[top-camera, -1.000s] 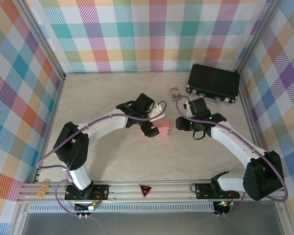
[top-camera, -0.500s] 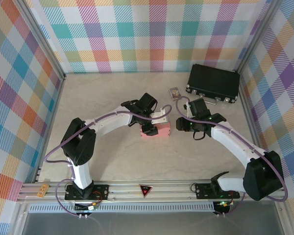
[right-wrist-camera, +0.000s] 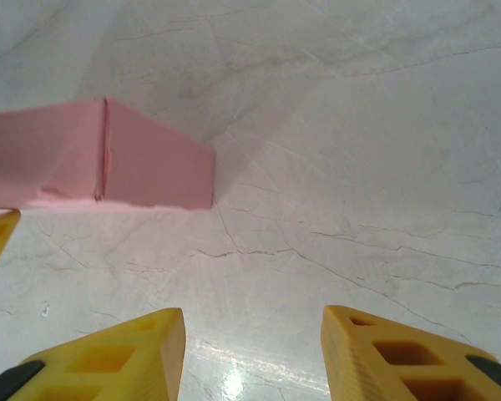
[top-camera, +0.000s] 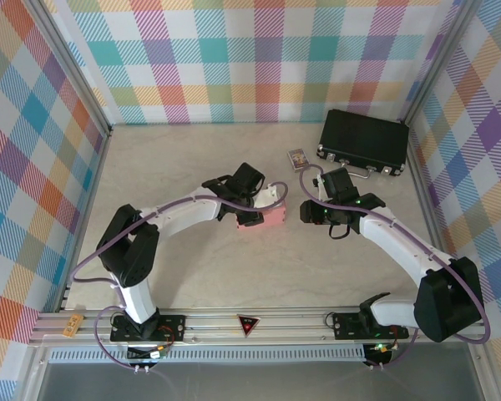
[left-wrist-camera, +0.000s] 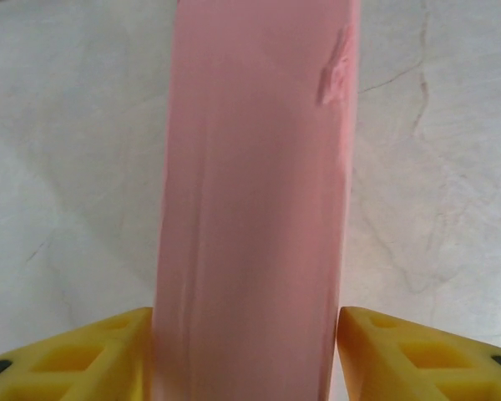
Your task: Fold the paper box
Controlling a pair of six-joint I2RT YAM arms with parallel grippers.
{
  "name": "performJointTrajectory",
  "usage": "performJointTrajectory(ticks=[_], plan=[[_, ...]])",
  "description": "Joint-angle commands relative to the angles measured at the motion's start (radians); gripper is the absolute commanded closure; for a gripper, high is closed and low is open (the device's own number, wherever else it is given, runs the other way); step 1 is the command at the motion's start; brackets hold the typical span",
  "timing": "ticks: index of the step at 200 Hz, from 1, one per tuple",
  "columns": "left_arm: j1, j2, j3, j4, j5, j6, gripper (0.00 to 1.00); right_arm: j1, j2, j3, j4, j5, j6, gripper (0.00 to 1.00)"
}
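Left claw [left-wrist-camera: 246, 355]: its yellow fingers press on both sides of the paper box [left-wrist-camera: 255, 167], pinching it.
Right claw [right-wrist-camera: 255, 351]: fingers spread, with bare table [right-wrist-camera: 359, 167] between them.
Paper box: a folded pink block near the table's middle, between the two claws and apart from the right one.
Farther back: black case [top-camera: 363, 140] by the right wall, with a small card [top-camera: 297, 158] just off its left end.

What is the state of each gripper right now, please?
Left gripper: closed on the paper box.
Right gripper: open, holding nothing.
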State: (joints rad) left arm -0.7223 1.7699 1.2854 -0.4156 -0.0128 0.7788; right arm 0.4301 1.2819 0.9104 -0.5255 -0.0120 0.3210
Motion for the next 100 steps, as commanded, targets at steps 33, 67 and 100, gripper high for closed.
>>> performJointTrajectory(ticks=[33, 67, 100], plan=[[0.0, -0.069, -0.064, 0.083, -0.121, -0.001, 0.46, -0.008, 0.018, -0.008, -0.018, -0.001, -0.014, 0.52], [0.002, -0.069, -0.073, 0.074, -0.129, -0.003, 0.46, -0.007, 0.026, -0.006, -0.017, -0.003, -0.011, 0.52], [0.005, -0.055, -0.057, 0.052, -0.139, -0.01, 0.49, -0.008, 0.036, -0.004, -0.015, -0.006, -0.011, 0.52]])
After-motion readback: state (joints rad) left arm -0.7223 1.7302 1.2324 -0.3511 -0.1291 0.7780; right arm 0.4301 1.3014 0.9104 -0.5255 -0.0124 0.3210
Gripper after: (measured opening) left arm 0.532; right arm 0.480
